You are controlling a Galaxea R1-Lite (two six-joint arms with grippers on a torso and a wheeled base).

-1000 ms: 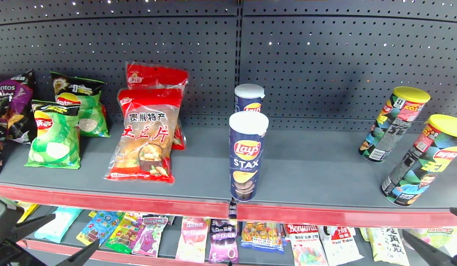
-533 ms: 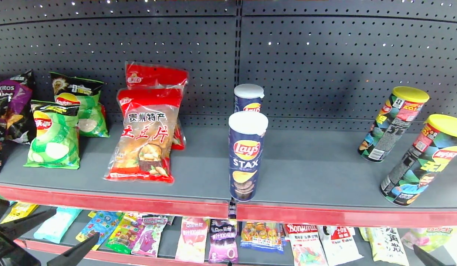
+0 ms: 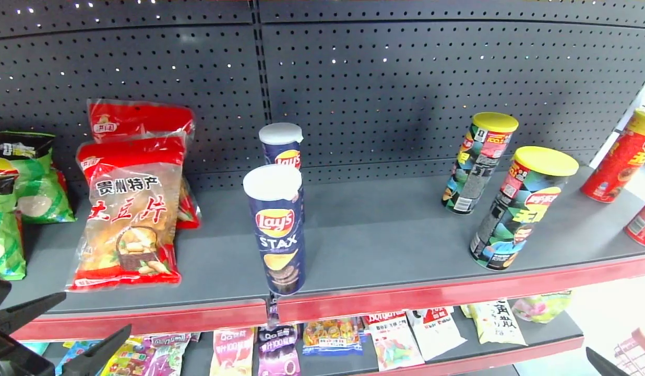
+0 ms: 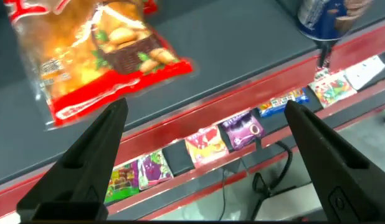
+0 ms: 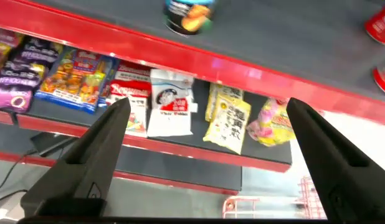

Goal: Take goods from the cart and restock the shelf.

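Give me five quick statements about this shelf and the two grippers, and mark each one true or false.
1. The front blue can and the back blue can both stand upright on the upper shelf. True.
2. The yellow-lidded cans stand to the robot's left of the front blue can. False: they stand to its right.
3. The left gripper holds a red bag. False: its jaws are open and empty, and the red bag rests on the upper shelf.
4. Small packets lie on the lower shelf. True.
5. The right gripper has its jaws shut. False: they are open and empty.
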